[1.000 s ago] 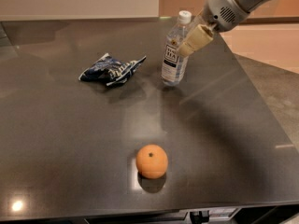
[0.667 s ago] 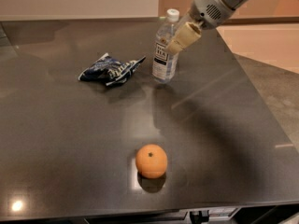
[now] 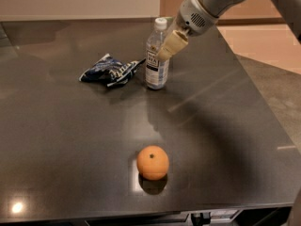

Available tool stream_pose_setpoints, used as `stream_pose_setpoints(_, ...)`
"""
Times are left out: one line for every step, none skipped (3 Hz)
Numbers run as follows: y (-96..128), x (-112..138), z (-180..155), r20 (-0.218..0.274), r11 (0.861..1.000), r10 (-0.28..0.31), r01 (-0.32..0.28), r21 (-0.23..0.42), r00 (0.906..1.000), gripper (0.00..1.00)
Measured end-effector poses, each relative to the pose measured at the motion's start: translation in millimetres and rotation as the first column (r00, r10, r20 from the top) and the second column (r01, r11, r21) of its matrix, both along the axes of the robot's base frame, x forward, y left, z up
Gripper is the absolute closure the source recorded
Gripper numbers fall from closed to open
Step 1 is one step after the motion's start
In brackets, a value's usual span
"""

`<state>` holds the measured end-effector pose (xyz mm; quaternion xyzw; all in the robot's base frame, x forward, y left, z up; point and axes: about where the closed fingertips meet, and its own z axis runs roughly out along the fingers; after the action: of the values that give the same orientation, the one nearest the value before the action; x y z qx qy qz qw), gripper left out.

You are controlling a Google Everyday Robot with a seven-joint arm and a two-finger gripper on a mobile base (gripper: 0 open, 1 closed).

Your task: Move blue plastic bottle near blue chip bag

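Camera view: bottle (image 3: pixel 155 72) upright, just right of bag (image 3: pixel 109 71)
gripper (image 3: pixel 163 52): jaws opening beside bottle's upper part
orange (image 3: pixel 153 162): well apart, near table's front

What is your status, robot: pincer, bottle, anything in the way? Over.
Pincer opening beside blue plastic bottle, near its upper part. Bottle upright, close beside blue chip bag. Orange far toward the near edge, not in the way.

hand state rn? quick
Hand: opening beside the upper part of the clear bluish plastic bottle with white cap, which stands upright beside the crumpled dark blue chip bag.
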<state>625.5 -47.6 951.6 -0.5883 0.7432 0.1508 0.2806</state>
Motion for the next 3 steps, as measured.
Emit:
stream_pose_setpoints(7.0, -0.5, -6.9, 0.001, 1.000, 0.008, -0.008, -0.004, 1.0000, 0.60)
stream_pose_setpoints(11.5, -2.7, -11.1, 0.010, 1.000, 0.009, -0.009, -0.010, 0.9999, 0.36)
stream_pose_setpoints(13.1, -2.5, -12.4, 0.007, 1.000, 0.012, -0.012, -0.010, 0.9999, 0.13)
